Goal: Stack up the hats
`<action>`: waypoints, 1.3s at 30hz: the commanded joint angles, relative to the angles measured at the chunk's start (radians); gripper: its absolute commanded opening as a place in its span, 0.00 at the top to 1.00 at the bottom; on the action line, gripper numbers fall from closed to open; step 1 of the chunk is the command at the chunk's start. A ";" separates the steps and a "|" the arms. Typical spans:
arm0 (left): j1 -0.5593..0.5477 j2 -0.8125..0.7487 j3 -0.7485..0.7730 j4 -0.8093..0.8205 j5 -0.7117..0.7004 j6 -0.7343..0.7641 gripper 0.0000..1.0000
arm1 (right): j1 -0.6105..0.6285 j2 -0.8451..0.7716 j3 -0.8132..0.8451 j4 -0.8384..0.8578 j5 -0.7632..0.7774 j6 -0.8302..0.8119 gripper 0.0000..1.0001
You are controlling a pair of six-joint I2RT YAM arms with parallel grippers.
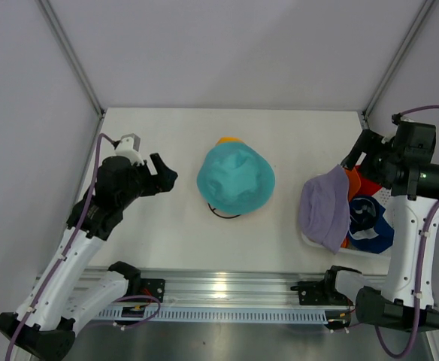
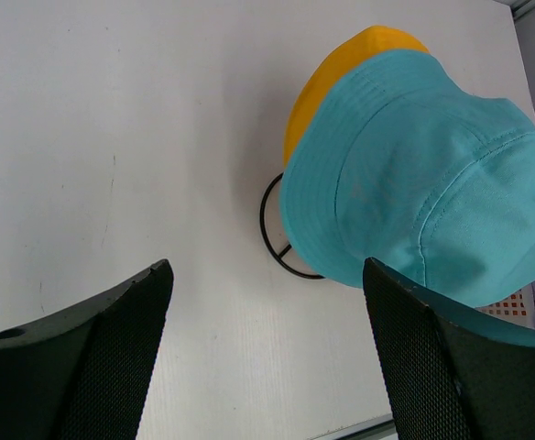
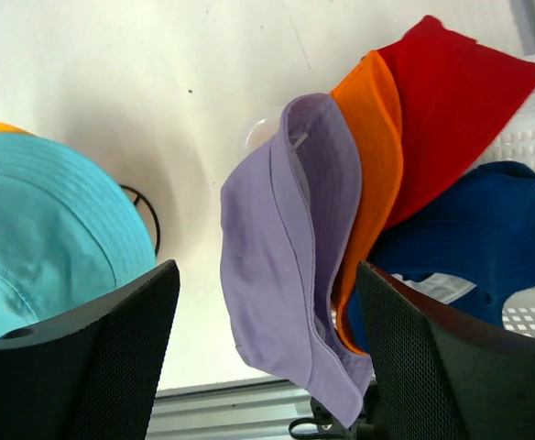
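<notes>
While teal hat (image 1: 236,180) sits mid-table | lavender hat (image 1: 325,208) overhangs basket (image 1: 382,252) edge | both arms' fingers (image 2: 112,348) spread, empty

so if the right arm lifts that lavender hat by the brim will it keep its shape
Probably not. The lavender hat already droops in folds over the basket edge, so it looks floppy. It seems light. It touches the orange hat, which may drag along.
</notes>
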 commanded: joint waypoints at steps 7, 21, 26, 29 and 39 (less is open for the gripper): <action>0.004 -0.005 -0.001 0.024 0.000 0.000 0.13 | 0.049 0.025 -0.195 0.131 -0.068 -0.004 0.19; 0.004 -0.032 0.004 0.016 -0.018 -0.014 0.12 | 0.069 0.036 -0.062 0.229 -0.271 0.045 1.00; 0.004 -0.025 0.034 0.025 0.006 -0.020 0.12 | 0.118 0.005 -0.037 0.642 -0.639 0.340 1.00; 0.004 -0.019 0.056 0.045 0.023 -0.014 0.12 | 0.222 0.040 -0.020 0.905 -0.721 0.484 1.00; 0.036 0.048 0.124 0.088 -0.012 -0.075 0.07 | 0.624 0.408 0.424 1.078 -0.801 0.530 1.00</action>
